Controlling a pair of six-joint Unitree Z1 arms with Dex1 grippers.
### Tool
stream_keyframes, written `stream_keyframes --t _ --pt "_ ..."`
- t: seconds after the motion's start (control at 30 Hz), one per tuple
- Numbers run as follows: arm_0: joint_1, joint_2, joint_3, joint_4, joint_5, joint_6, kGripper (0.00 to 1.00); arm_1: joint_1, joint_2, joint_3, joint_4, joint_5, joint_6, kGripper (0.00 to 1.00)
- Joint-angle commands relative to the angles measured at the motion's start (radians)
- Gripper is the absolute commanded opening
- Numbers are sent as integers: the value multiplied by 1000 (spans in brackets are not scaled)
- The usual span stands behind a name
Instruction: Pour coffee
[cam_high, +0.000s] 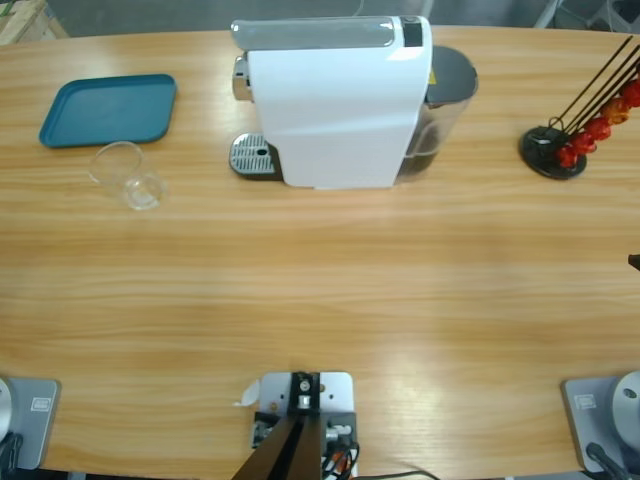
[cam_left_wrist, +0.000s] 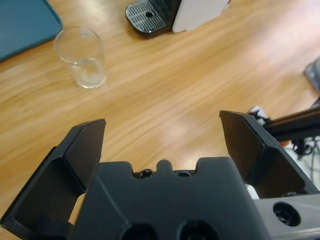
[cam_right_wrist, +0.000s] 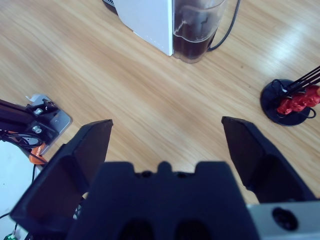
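No coffee shows in any view. A clear glass cup (cam_high: 126, 176) stands empty on the wooden table, left of the white coffee machine (cam_high: 335, 100), whose perforated drip tray (cam_high: 254, 156) is bare. In the left wrist view my left gripper (cam_left_wrist: 162, 122) is open and holds nothing, well short of the glass cup (cam_left_wrist: 82, 57), with the drip tray (cam_left_wrist: 147, 15) beyond. My right gripper (cam_right_wrist: 167, 125) is also open and holds nothing, hanging above the table, with the machine (cam_right_wrist: 147, 20) and its dark tinted tank (cam_right_wrist: 195, 35) ahead. Only parts of both arms show in the high view.
A teal tray (cam_high: 108, 108) lies at the back left, just behind the glass. A black capsule stand (cam_high: 555, 152) with red capsules stands at the back right, and the right wrist view shows the capsule stand (cam_right_wrist: 289, 102) too. Bare wood spans the table's middle and front.
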Motion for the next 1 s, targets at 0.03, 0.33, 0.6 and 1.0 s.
stream_keyframes --t 0.03,0.33,0.6,1.0 --pt "-7 96 53 -22 36 -99 1000 -4 32 38 -14 20 8 1000" --pt "-7 354 -32 -182 111 58 996 -7 66 -1 -23 2 11 1000" --pt "211 670 -430 -283 -184 -77 867 -9 10 42 -20 -55 42 1000" --pt "334 1033 -690 -233 -409 -242 803 -10 15 58 -21 -49 50 872"
